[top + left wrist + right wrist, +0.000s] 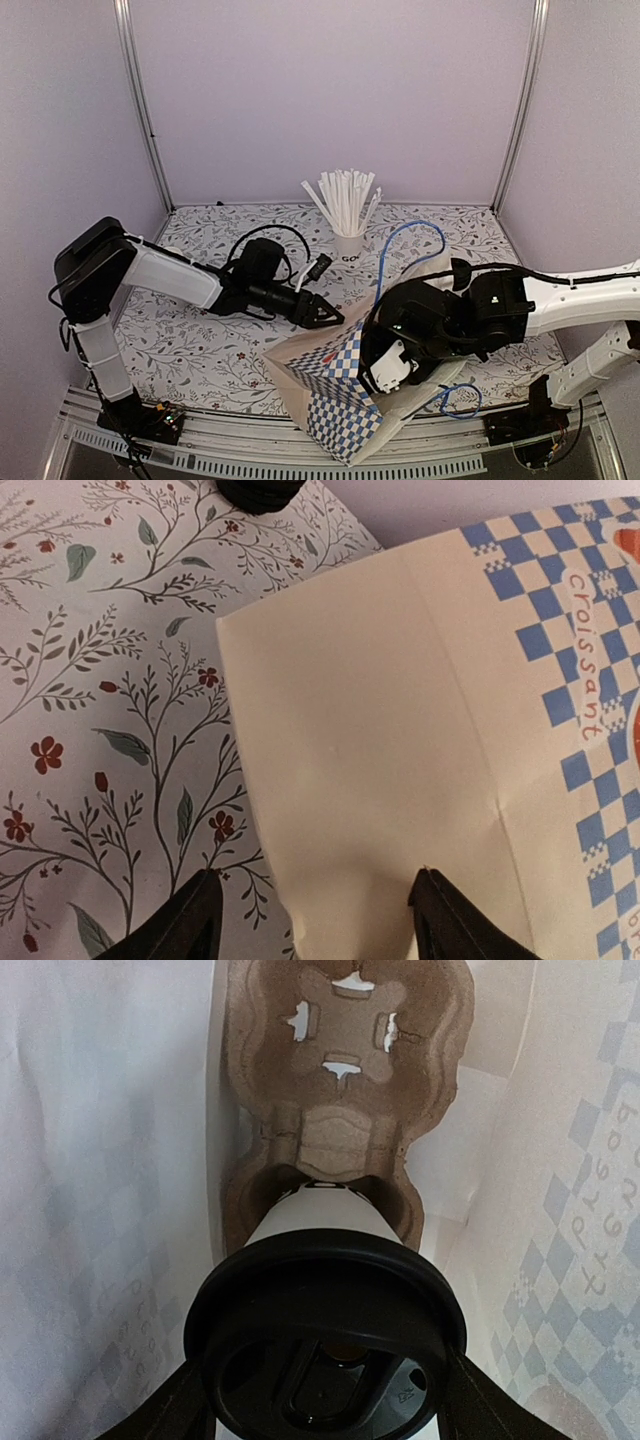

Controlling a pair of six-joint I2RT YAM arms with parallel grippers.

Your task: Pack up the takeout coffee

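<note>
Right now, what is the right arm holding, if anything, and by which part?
The right gripper holds the takeout coffee by its black lid, jaws on opposite sides of the rim.

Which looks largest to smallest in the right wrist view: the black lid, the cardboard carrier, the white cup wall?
1. The cardboard carrier and black lid look alike; the lid is nearer the camera, so unranked.
2. The white cup wall.
</note>
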